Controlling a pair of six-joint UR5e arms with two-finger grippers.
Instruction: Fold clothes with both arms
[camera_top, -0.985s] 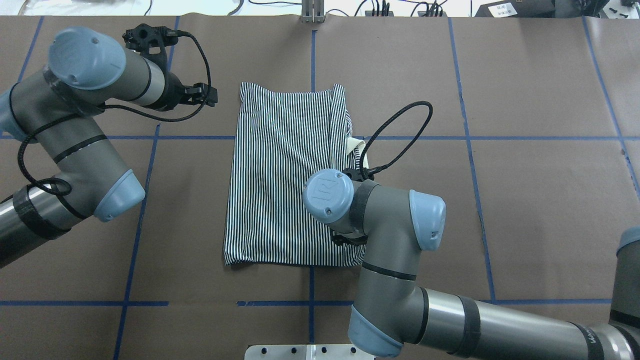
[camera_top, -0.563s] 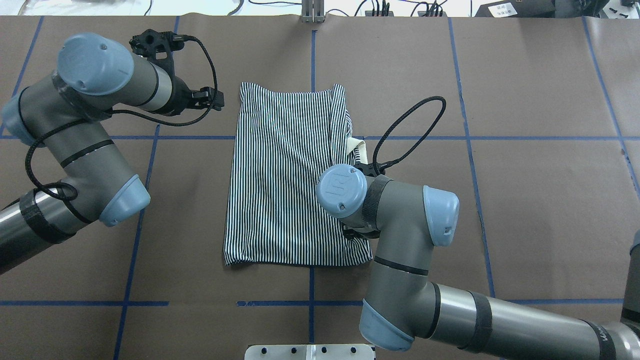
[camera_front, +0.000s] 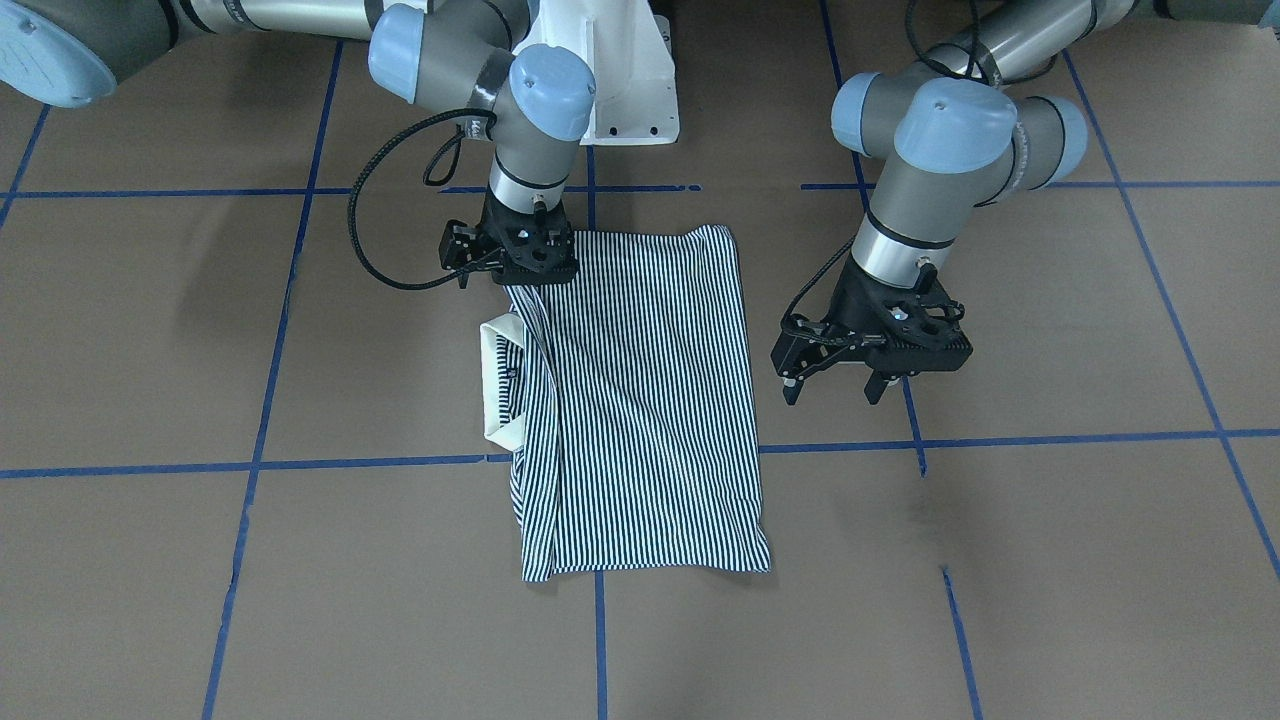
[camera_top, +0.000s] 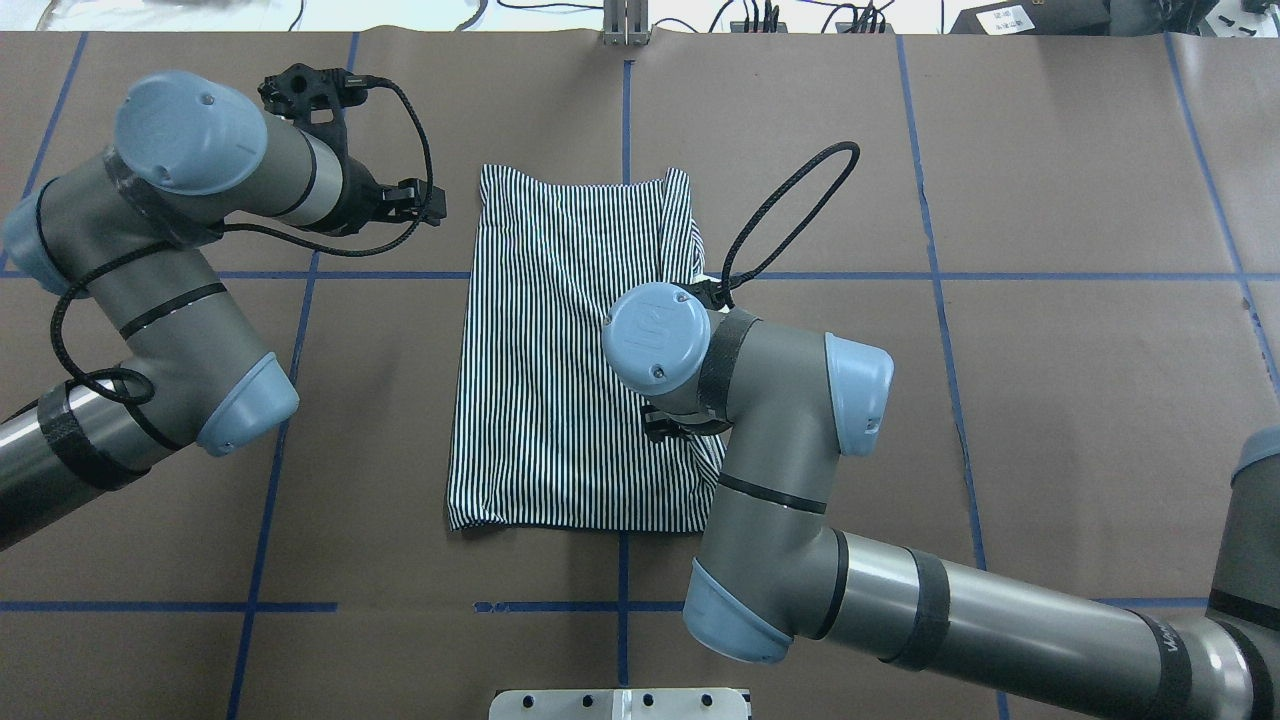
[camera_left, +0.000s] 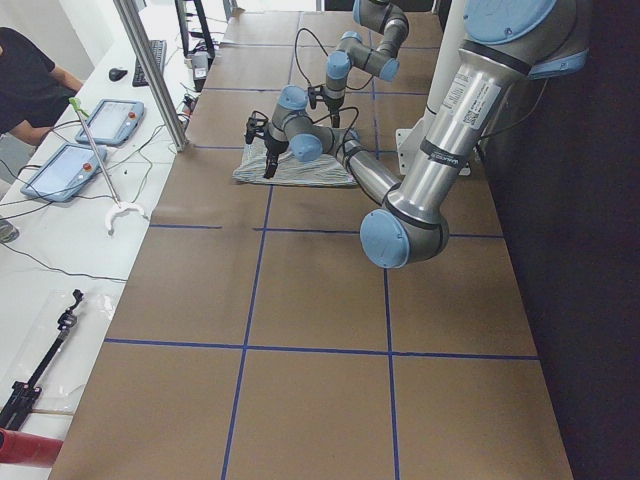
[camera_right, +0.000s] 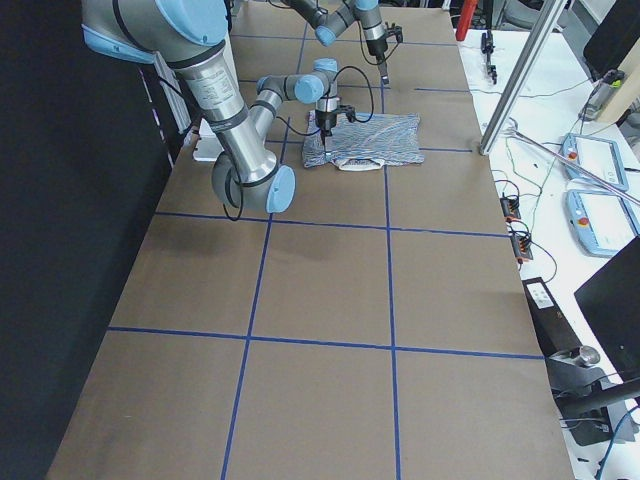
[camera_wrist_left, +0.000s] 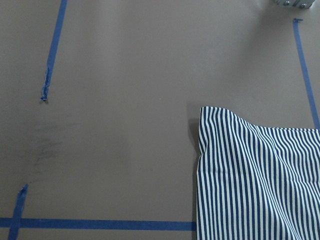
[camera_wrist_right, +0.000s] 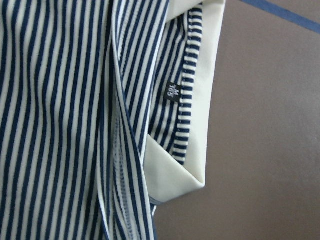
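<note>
Since the earlier overhead frames, the left arm has hardly shifted. The right arm has swung its wrist farther from the robot and a little leftward over the cloth, and the shirt's near right corner has gone from sight beneath it.

On the left, the left gripper hangs over the bare brown table. It is just beside the far left part of the polo shirt without touching it, and its two fingers stand clearly apart. Its wrist camera looks down on one striped corner of the shirt and on the blue tape lines.

In the middle, the shirt lies flat as a folded rectangle, with its long sides running near to far and its stripes running the same way. Its right edge is rumpled into a long crease. The cream collar pokes out past that edge onto the table, and a small dark size label shows inside it.

On the right, the right gripper points straight down at the near right corner of the shirt. Striped cloth lies below it, and the jaws are wide open and hold nothing.
</note>
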